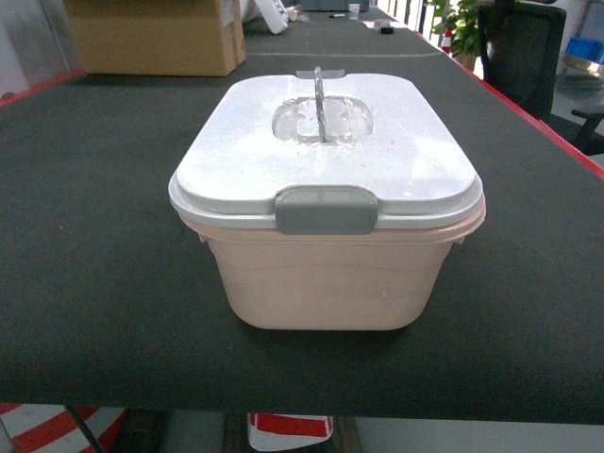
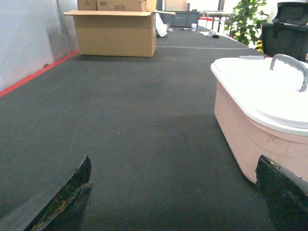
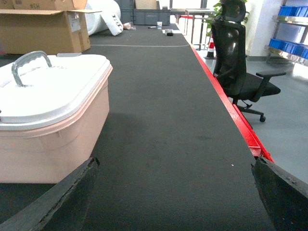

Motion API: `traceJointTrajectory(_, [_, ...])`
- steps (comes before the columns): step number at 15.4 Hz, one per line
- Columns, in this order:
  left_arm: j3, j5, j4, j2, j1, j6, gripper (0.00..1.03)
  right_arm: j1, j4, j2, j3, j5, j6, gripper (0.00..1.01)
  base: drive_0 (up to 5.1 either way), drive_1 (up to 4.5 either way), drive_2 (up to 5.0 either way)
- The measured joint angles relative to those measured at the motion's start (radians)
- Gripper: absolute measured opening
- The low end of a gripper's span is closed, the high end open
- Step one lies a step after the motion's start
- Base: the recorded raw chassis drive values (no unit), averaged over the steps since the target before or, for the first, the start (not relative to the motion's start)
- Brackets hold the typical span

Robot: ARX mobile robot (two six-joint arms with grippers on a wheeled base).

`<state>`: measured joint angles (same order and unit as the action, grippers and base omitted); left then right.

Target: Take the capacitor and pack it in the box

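Head view alone shows the box's [image 1: 326,274] grey latch [image 1: 326,209] clipped shut, white lid [image 1: 326,151] on — contents hidden. Wrist views alone show each end effector, left [image 2: 173,197] and right [image 3: 175,197], jaws spread wide, holding nothing, flanking the box on the dark surface [image 1: 94,236]. Behind stands a cardboard carton [image 2: 115,31]; an office chair [image 3: 238,57] sits off the red-edged right side.
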<state>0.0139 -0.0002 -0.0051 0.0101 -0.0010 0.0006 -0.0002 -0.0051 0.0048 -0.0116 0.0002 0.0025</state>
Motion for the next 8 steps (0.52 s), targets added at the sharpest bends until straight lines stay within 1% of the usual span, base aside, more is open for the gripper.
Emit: traceJointTrajectory(8, [0.0, 0.0, 0.0, 0.0, 0.0, 0.0, 0.98, 0.0, 0.0, 0.0, 0.0, 0.0, 0.0, 0.98, 0.0, 0.0, 0.0])
